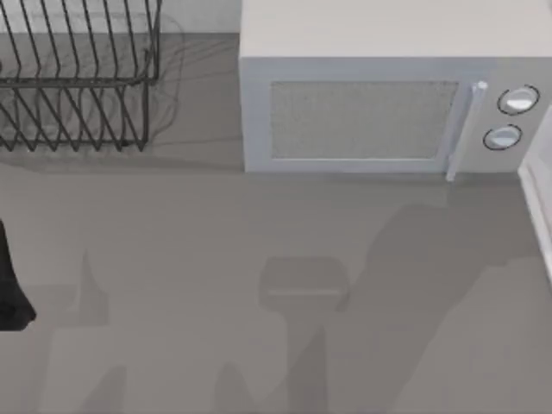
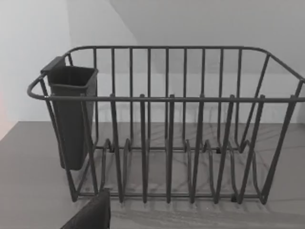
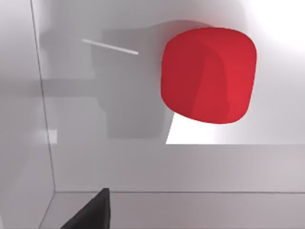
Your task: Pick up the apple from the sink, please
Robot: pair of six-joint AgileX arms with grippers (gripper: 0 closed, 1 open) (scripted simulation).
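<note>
Right wrist view, nearest thing is one dark fingertip (image 3: 90, 212) of your right gripper, low at the picture's edge; can't tell if that claw is open or closed. Past it, the pale sink wall (image 3: 143, 167), then the apple (image 3: 207, 74), red, lying on the sink floor, nothing touching it. My read: you're on approach, grasp not yet made.

To do this well: centre the apple between the fingers before descending, come in from above, open wide since it's smooth and rounded and may roll or slip. Keep off the sink wall.

Left arm idle at the top view's left edge (image 1: 10, 289); its claw state can't be told either. Its wrist view faces the wire dish rack (image 2: 167, 143) with a dark cutlery cup (image 2: 71, 119). Far back on the counter (image 1: 216, 302), the microwave (image 1: 362, 112).
</note>
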